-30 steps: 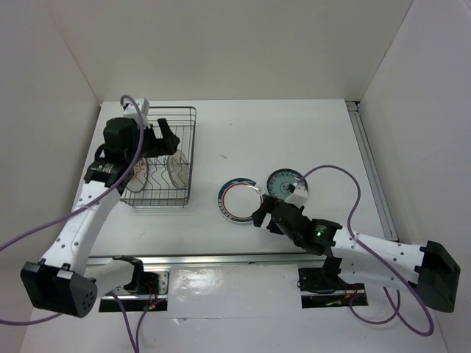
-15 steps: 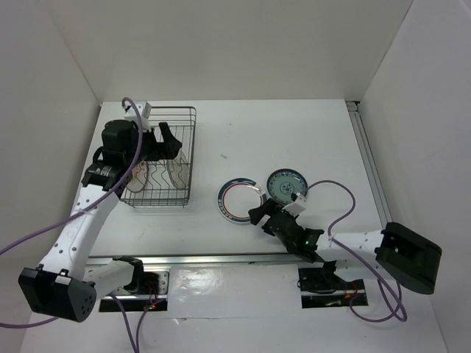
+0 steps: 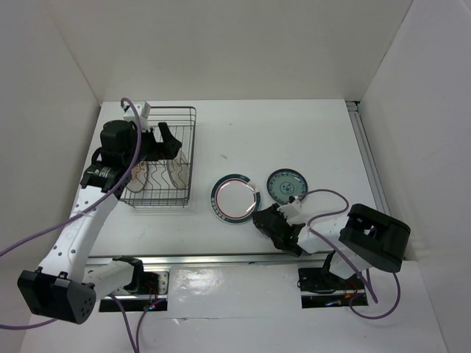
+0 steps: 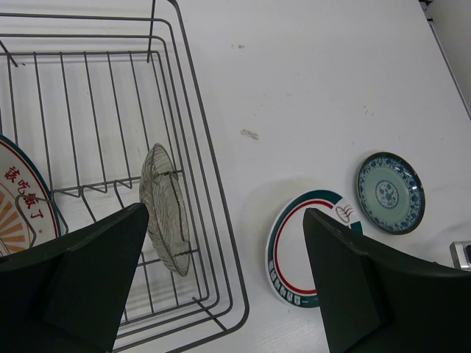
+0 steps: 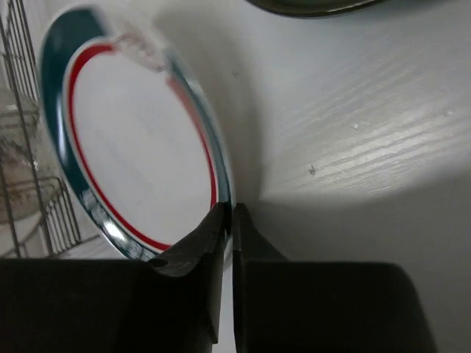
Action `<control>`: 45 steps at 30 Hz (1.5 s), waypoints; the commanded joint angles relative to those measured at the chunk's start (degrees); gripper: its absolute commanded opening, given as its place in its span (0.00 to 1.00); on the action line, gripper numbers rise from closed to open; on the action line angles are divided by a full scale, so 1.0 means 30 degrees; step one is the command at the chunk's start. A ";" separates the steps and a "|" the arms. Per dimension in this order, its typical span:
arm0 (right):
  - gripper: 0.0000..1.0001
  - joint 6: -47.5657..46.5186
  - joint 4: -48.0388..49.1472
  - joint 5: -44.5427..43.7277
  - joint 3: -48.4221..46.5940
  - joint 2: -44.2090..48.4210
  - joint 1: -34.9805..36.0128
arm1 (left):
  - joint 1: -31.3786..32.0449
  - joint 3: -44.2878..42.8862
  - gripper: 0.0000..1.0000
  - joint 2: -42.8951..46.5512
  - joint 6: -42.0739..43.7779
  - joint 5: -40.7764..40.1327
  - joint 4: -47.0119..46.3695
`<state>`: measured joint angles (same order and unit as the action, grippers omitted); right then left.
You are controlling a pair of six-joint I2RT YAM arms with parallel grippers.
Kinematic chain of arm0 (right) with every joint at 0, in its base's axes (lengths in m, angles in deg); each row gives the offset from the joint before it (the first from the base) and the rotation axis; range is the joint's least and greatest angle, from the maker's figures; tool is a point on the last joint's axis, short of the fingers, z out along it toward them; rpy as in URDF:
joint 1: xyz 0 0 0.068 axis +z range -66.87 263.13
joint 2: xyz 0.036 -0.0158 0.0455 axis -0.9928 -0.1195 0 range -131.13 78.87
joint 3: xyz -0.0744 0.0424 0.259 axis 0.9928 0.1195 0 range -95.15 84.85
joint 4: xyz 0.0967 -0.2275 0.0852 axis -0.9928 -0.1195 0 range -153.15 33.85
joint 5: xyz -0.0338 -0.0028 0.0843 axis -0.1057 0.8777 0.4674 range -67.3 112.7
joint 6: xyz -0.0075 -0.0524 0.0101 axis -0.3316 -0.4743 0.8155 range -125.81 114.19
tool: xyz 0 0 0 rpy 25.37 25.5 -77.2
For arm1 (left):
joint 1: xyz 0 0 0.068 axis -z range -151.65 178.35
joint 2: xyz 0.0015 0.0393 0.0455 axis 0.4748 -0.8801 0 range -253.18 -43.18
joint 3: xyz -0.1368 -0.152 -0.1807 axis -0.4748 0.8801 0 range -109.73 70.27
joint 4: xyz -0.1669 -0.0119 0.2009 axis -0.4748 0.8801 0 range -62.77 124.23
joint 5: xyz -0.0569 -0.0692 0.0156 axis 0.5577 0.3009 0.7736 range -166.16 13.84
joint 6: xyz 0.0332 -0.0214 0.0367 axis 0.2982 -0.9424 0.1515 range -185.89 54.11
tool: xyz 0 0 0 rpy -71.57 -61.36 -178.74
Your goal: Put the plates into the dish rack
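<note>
In the left wrist view the orange-patterned plate (image 4: 20,202) is cut by the left edge, so only a slice of its face shows. The dish rack (image 4: 110,118) runs off the top and left of that picture. The left fingers (image 4: 88,287), cut by the bottom edge, stand either side of the rack's near corner.

In the right wrist view the blue-green plate (image 5: 316,4) is a sliver at the top edge. The small grey plate (image 5: 16,132) is a blur behind rack wires at the left edge. The red-and-teal ringed plate (image 5: 140,154) blurs along its far rim, and the right fingers (image 5: 195,254) hide the stretch of rim pinched between them.

From above, the left arm (image 3: 118,140) covers the rack's left side.
</note>
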<state>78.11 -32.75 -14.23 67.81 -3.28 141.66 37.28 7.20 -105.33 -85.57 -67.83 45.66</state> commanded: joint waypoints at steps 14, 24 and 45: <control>0.00 0.1911 -0.2116 -0.2072 -0.0763 -0.0713 0.0092 | -0.0017 0.0134 1.00 0.0268 -0.0060 0.0707 -0.0784; 0.00 -0.1309 0.7180 -0.2952 0.1398 0.0338 0.0092 | -0.0017 0.0134 1.00 -0.0084 -0.0060 0.1935 -0.0960; 0.00 -1.2149 1.4203 0.3225 0.1665 0.6670 0.0092 | -0.0017 0.0281 1.00 -0.1900 0.0319 0.7383 -0.2249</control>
<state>46.46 1.91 -7.93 74.63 15.32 141.66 37.28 8.82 -111.38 -85.55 -49.57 41.73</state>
